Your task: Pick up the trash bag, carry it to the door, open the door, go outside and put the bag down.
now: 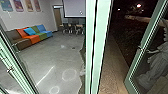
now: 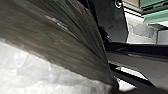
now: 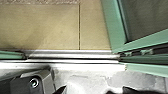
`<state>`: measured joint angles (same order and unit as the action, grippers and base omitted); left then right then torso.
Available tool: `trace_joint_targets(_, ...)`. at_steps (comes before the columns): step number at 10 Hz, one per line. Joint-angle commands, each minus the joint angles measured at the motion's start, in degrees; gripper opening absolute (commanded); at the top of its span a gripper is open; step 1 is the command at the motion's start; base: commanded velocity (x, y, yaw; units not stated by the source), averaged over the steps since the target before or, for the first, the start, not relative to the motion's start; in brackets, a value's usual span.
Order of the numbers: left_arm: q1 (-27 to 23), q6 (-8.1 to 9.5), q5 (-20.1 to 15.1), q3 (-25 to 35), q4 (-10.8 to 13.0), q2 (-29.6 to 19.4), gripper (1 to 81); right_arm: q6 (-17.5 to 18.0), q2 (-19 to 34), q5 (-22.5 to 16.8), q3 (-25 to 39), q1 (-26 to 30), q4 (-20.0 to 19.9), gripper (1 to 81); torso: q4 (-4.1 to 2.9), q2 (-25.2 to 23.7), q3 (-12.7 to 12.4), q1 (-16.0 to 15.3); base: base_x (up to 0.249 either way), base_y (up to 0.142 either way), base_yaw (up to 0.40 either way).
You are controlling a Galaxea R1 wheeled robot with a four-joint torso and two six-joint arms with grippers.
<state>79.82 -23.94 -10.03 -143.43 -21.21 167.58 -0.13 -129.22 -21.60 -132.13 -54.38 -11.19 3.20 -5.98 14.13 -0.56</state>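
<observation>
The left gripper (image 2: 115, 86) pinches the trash bag (image 2: 57, 42), whose dark, thin film is drawn into tight folds that run together at the grip; the right gripper (image 3: 94, 90) is spread, with nothing between its tips but pale grey floor (image 3: 82, 77) beyond them; past that floor, in the right wrist view, lies the metal threshold (image 3: 75, 53), with tan paving (image 3: 50, 27) on its far side and a green door frame (image 3: 112, 32) standing beside it.

Ahead in the head view, with twelve o'clock straight forward, green upright posts (image 1: 101, 45) stand just past twelve; at about two o'clock a green-framed glass door (image 1: 147, 32) stands at an angle, with a handle (image 1: 140, 48) on its frame and a pale, folded shape (image 1: 156, 60) showing in the glass, too blurred to name; at one o'clock a paved path (image 1: 113, 57) runs off beside dark ground (image 1: 125, 32), a bright light (image 1: 138, 5) far beyond.

Toward eleven, across a grey floor, is a sofa (image 1: 33, 38) in brown, orange, green and blue; farther back, nearer twelve, chairs (image 1: 72, 28) stand below a pale screen (image 1: 73, 8).
</observation>
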Motion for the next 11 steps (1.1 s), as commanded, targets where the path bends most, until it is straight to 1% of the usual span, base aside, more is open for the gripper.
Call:
trace_joint_targets(1,-2.43,-0.4,-4.47,0.87,-0.06,-0.4,1.0,-1.61,-4.31,3.58,6.98,-6.75,-4.01,81.1,0.0,0.0,0.0,0.0,0.0,0.0,0.0)
trace_joint_targets(2,-2.43,-0.4,-4.39,0.87,-0.06,-0.49,1.0,-3.02,-6.58,5.58,7.77,-10.08,-4.01,81.1,0.0,0.0,0.0,0.0,0.0,0.0,0.0)
trace_joint_targets(3,-2.43,-0.4,-4.29,0.87,0.03,-0.4,1.0,-3.65,-8.89,8.07,7.95,-13.25,-4.01,81.1,0.0,0.0,0.0,0.0,0.0,0.0,0.0)
trace_joint_targets(4,-2.34,-0.4,-4.21,0.87,0.21,-0.23,1.0,-4.25,-11.42,12.0,8.74,-16.83,-3.57,81.1,0.0,0.0,0.0,0.0,0.0,0.0,0.0)
trace_joint_targets(5,-2.26,-0.4,-4.12,0.87,0.21,-0.14,1.0,-5.83,-13.89,15.17,9.01,-19.4,-3.49,81.1,0.0,0.0,0.0,0.02,0.0,0.0,0.0)
trace_joint_targets(6,-2.17,-0.4,-4.12,0.7,0.21,-0.14,1.0,-7.51,-15.74,17.12,8.92,-22.03,-3.49,81.1,0.0,0.0,0.0,0.02,0.0,0.0,0.0)
trace_joint_targets(7,-2.08,-0.4,-4.03,0.69,0.21,-0.32,1.0,-8.39,-17.49,20.01,9.27,-23.8,-3.49,81.1,0.0,0.0,0.0,0.02,0.0,0.0,0.0)
trace_joint_targets(9,-2.0,-0.4,-3.41,0.43,0.21,-0.4,1.0,-10.32,-19.52,21.95,10.42,-26.61,-2.78,81.1,0.0,0.0,0.0,0.02,0.0,0.0,0.0)
trace_joint_targets(11,-1.99,-0.4,-3.24,0.26,0.21,-0.4,1.0,-10.41,-21.81,22.57,10.24,-28.2,-1.38,81.1,0.0,-0.02,-0.02,0.05,0.0,0.0,0.0)
